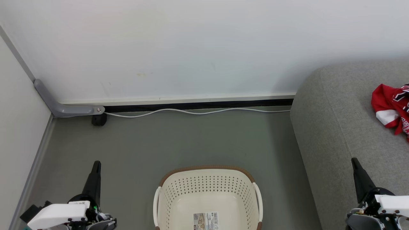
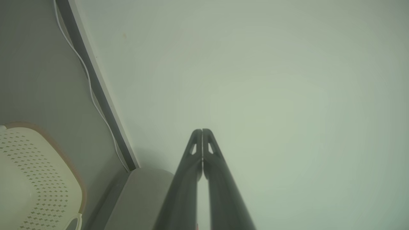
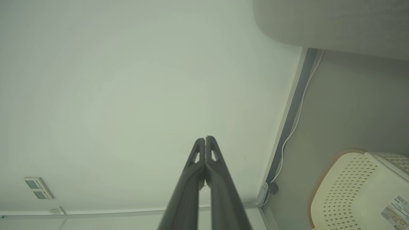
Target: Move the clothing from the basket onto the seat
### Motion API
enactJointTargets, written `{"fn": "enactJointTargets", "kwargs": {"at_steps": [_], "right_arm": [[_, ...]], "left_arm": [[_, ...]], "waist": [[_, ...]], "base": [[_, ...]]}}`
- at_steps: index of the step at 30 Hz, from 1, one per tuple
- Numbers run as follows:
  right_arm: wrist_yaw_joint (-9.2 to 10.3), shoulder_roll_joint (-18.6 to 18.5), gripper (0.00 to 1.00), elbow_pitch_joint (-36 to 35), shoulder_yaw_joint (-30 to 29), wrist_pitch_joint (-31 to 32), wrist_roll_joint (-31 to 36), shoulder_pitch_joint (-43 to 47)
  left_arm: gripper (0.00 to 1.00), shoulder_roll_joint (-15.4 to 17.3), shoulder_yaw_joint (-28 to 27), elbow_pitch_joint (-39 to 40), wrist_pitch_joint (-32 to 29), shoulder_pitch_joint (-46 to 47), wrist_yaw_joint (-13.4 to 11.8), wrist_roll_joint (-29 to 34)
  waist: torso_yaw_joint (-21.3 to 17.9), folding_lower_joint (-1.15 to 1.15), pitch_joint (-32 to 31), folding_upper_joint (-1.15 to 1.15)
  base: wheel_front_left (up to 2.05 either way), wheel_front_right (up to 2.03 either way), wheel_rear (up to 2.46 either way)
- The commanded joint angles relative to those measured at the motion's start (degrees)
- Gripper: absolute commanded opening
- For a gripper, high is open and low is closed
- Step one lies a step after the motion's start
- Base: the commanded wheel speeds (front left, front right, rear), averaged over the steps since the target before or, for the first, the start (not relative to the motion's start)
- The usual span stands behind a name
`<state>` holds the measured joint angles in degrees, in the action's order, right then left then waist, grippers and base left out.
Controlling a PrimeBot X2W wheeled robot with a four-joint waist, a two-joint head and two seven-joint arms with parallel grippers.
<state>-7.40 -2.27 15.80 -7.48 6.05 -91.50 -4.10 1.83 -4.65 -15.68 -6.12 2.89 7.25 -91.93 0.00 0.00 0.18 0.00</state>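
The sofa (image 1: 345, 127) takes up the right side. The clothing (image 1: 391, 108) lies bunched on it at the far right, partly cut off by the frame. The basket (image 1: 207, 185) sits near centre, and the part I can see holds only a label (image 1: 206, 221). My worry is calling it done while a garment hides out of frame. The left gripper (image 2: 202, 131) and right gripper (image 3: 205, 139) are each pressed together, holding nothing. The clothing lies farther and right of the right gripper, well apart.
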Motion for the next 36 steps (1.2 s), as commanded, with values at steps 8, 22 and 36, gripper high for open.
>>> {"fn": "enactJointTargets", "kwargs": {"at_steps": [8,22,36], "right_arm": [[-0.09,-0.6,0.0,-1.8,0.9,0.4,-0.7,-2.1],[-0.09,-0.6,0.0,-1.8,1.0,0.4,-0.7,-2.1],[-0.09,-0.6,0.0,-1.8,1.0,0.4,-0.7,-2.1]], "left_arm": [[0.0,1.0,-1.9,1.6,-0.4,3.3,0.2,-0.2],[0.0,1.0,-1.9,1.6,-0.4,3.3,0.2,-0.2],[0.0,1.0,-1.9,1.6,-0.4,3.3,0.2,-0.2]], "waist": [[0.0,0.0,0.0,0.0],[0.0,0.0,0.0,0.0],[0.0,0.0,0.0,0.0]], "base": [[0.0,0.0,0.0],[0.0,0.0,0.0],[0.0,0.0,0.0]]}}
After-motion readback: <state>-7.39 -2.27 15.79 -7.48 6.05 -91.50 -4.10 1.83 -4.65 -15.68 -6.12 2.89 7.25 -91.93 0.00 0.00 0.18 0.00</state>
